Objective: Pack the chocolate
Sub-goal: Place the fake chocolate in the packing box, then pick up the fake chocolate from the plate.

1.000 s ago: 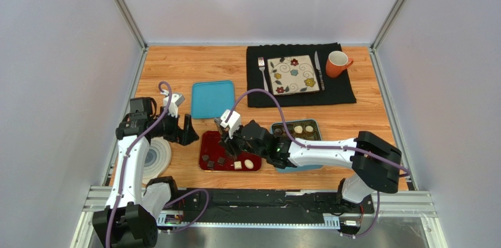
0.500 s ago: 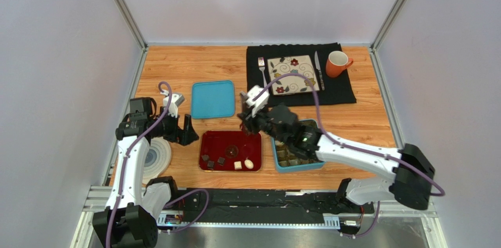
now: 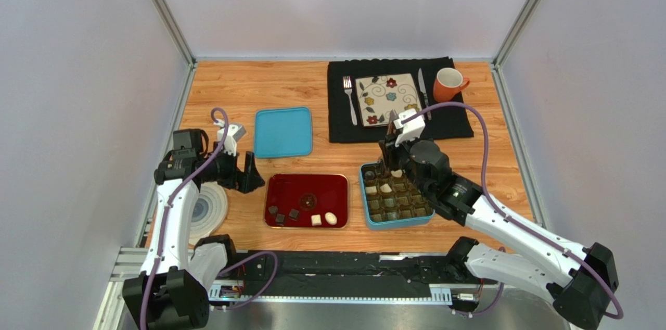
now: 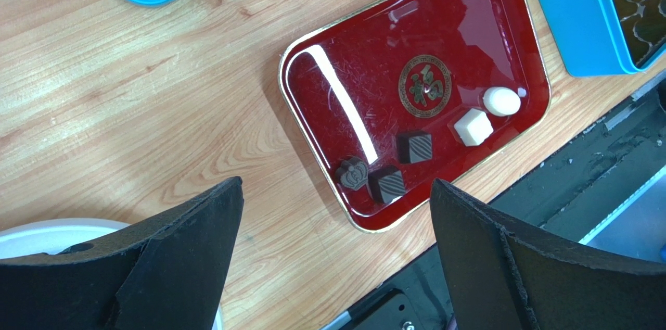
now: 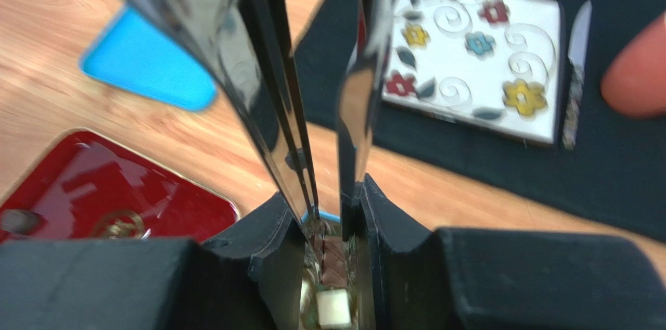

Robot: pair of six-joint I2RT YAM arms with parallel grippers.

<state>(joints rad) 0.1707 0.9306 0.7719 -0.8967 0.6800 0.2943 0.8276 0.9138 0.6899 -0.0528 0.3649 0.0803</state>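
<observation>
though walls (image 3: 344, 2) pale, wooden table (image 3: 234, 88)

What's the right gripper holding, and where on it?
The right gripper pinches shiny metal tongs across both blades at their narrow end; a dark brown chocolate seems caught there.

Gold round emblem (image 4: 424, 86), 福 character, on red tray (image 4: 469, 25); nothing else legible.

Wooden table (image 3: 485, 166) – five things lie straight on its orange-brown boards.
Far right, a black cloth mat (image 3: 453, 123). Left of it, apart, is a flat light-blue rectangular lid (image 3: 283, 132). Nearer, side by side but not touching, sit a glossy dark-red rectangular tray (image 3: 306, 178) and a blue box of small compartments (image 3: 395, 224). Near left is a white round disc (image 3: 209, 211), partly hidden.
</observation>
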